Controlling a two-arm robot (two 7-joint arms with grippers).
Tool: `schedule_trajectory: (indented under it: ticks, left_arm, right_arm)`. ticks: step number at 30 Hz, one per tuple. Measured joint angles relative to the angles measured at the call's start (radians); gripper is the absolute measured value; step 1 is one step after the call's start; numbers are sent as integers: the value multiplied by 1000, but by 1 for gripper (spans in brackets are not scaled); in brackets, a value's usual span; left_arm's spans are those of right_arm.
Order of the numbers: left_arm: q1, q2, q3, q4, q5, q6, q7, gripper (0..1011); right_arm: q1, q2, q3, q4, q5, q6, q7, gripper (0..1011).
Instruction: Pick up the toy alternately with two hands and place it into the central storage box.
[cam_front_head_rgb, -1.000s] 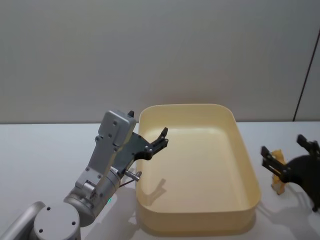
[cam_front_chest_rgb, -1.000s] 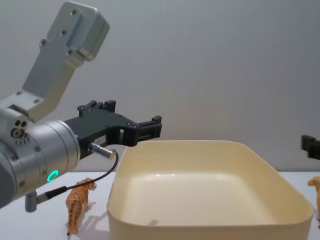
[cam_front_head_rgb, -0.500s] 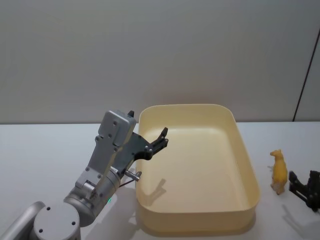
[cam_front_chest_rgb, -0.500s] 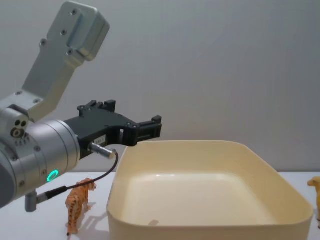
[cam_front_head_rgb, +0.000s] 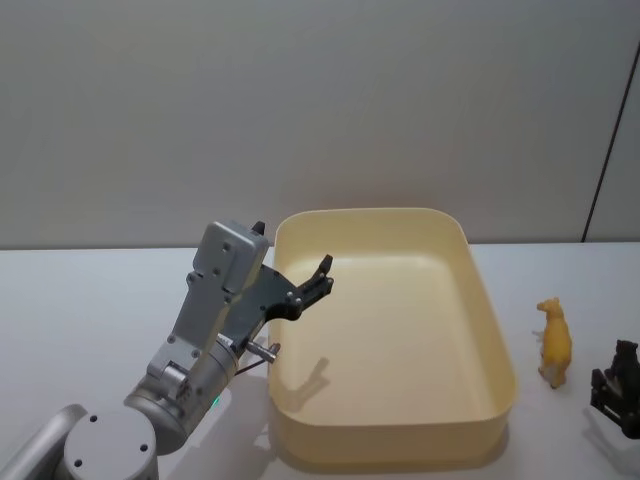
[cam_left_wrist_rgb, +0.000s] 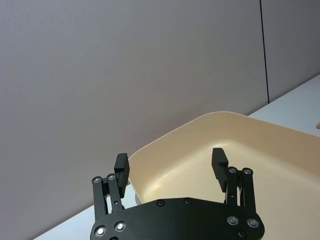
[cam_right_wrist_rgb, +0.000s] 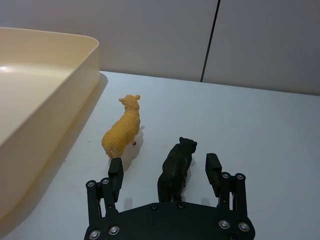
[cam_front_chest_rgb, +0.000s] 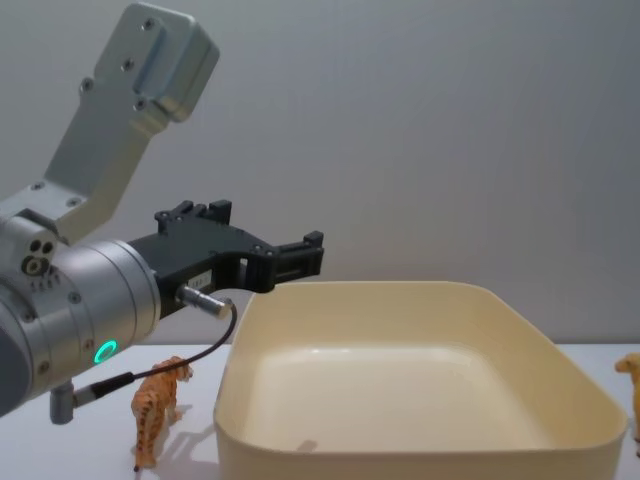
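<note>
Right of the cream box (cam_front_head_rgb: 390, 445), low over the table (cam_right_wrist_rgb: 260, 130), my right pincer (cam_right_wrist_rgb: 164, 163) hung spread wide by the black toy (cam_right_wrist_rgb: 176, 165), while my left pincer (cam_left_wrist_rgb: 170, 157) gaped above the box's left side.

1. My left arm (cam_front_chest_rgb: 70, 300) is a silver cylinder with a green ring light (cam_front_chest_rgb: 104, 351) and a grey angular housing (cam_front_chest_rgb: 150, 60).
2. A thin black cable (cam_front_chest_rgb: 125, 379) loops beside a metal plug (cam_front_chest_rgb: 200, 296).
3. My left gripper (cam_left_wrist_rgb: 170, 161) and right gripper (cam_right_wrist_rgb: 164, 166) are black and angular, with short fingers and silver screws (cam_left_wrist_rgb: 160, 203).
</note>
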Motion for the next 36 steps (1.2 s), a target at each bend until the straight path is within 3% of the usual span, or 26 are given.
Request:
schedule_trajectory:
  ticks: [18,36]
  left_arm:
    - [0,0,0,0,0,0,0,1002]
    - [0,0,0,0,0,0,0,1001]
  right_arm:
    - [65,-52,-12,102,-29,16,10,969]
    - [84,-68,-15,136,-39,20,5,473]
